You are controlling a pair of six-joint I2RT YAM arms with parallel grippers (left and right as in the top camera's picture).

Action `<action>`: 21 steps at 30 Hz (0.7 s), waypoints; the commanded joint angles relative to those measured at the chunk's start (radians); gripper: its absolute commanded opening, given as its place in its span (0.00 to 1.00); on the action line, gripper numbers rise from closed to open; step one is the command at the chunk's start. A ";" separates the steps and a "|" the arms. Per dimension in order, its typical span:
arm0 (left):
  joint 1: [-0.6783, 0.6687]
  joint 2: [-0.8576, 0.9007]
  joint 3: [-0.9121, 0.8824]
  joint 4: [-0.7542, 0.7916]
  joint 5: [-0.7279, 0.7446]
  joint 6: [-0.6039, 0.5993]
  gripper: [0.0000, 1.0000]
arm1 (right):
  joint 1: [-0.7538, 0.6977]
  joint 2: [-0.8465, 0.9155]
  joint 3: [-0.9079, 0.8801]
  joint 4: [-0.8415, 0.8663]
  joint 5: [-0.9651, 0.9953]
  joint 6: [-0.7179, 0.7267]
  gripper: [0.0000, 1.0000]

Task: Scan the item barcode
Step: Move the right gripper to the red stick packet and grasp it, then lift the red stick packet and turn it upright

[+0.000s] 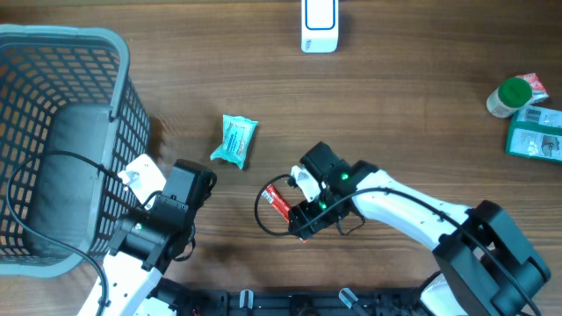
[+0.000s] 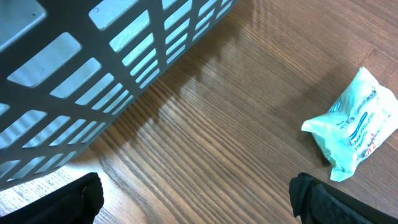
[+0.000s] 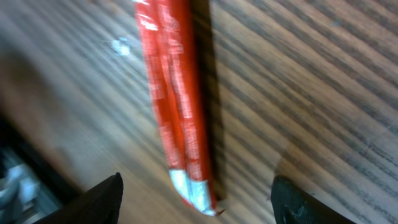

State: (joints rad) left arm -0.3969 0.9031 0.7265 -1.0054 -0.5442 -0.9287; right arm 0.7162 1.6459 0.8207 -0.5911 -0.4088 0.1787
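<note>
My right pincer (image 3: pixel 196 186) stands released astride the red packet (image 3: pixel 177 112) on the desk (image 3: pixel 311 93) (fingers clear of it), while my left pincer (image 2: pixel 196 190) hangs released near the teal pouch (image 2: pixel 351 124).

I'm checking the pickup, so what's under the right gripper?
A red packet lies flat on the table between the right gripper's open fingers. From overhead, the gripper hides part of its middle. No barcode shows.

Grey mesh basket (image 1: pixel 133 105) far left; green-capped bottle (image 1: pixel 509 95) beside teal box (image 1: pixel 536 133) far right.
</note>
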 commanded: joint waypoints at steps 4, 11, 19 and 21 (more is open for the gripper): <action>0.003 -0.006 -0.003 0.000 -0.003 0.008 1.00 | 0.078 0.017 -0.014 0.027 0.137 0.048 0.78; 0.003 -0.006 -0.003 0.000 -0.003 0.008 1.00 | 0.150 0.135 -0.013 0.086 0.304 0.164 0.32; 0.003 -0.006 -0.003 0.000 -0.003 0.008 1.00 | 0.146 0.157 -0.013 0.085 0.304 0.217 0.04; 0.003 -0.006 -0.003 0.000 -0.003 0.008 1.00 | 0.145 0.155 0.002 0.079 0.319 0.232 0.04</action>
State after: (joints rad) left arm -0.3969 0.9031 0.7265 -1.0054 -0.5438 -0.9287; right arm 0.8604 1.7168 0.8650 -0.4904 -0.1642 0.3782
